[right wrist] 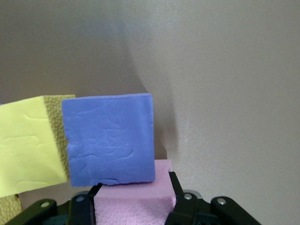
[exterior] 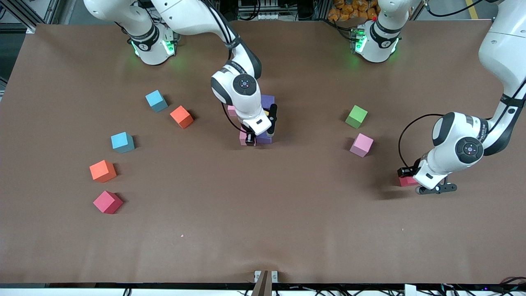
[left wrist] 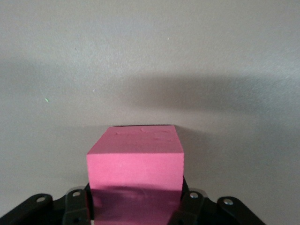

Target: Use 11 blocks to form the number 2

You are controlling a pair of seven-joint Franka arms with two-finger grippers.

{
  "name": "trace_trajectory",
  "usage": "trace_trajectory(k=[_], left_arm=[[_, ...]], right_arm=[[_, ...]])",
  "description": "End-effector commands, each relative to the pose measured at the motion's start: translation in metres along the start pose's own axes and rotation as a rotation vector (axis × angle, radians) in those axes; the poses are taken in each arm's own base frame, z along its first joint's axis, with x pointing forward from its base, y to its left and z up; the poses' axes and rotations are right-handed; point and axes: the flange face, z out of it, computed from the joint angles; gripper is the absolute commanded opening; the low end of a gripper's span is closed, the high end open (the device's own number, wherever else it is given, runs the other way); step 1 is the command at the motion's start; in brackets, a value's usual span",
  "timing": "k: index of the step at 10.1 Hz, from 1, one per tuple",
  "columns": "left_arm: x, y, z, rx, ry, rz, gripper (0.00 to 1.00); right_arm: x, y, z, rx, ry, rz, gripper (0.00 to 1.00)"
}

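At the tabletop's (exterior: 263,230) centre sits the started figure — a small matte purple cube (right wrist: 110,140), a yellow cube (right wrist: 28,145) touching it, and a pale pink cube (right wrist: 133,201) against the purple one's edge. The right claw (right wrist: 133,206) is shut on that pink cube, seemingly to seat it flush with its neighbours. Out at about four o'clock from the cluster, the left claw (left wrist: 136,206) has its fingers tight on a deep pink-red cube (left wrist: 136,164) resting on the tabletop — likely the next piece. Loose stock waits around: green (exterior: 356,116) and pink (exterior: 361,144) cubes at three o'clock, orange (exterior: 181,116), a second orange-red (exterior: 102,171) and crimson (exterior: 107,202) toward eight o'clock, with two light-blue cubes (exterior: 156,100) among them.
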Motion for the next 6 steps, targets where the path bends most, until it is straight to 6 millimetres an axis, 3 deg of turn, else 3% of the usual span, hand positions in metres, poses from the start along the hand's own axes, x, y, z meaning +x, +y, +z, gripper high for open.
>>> trace_trajectory(k=[1,4,6], left_arm=[[0.007,0.005,-0.022,0.016,0.028,-0.041,0.06],[0.017,0.052,-0.052,0.031,-0.013,-0.127,0.06],[0.014,0.076,-0.057,0.021,-0.027,-0.223,0.06]], right_arm=[[0.005,0.002,0.000,-0.019,-0.003,0.004,0.33],[0.005,0.001,0.001,-0.011,-0.003,0.012,0.41],[0.005,0.001,0.001,-0.008,-0.002,0.015,0.42]])
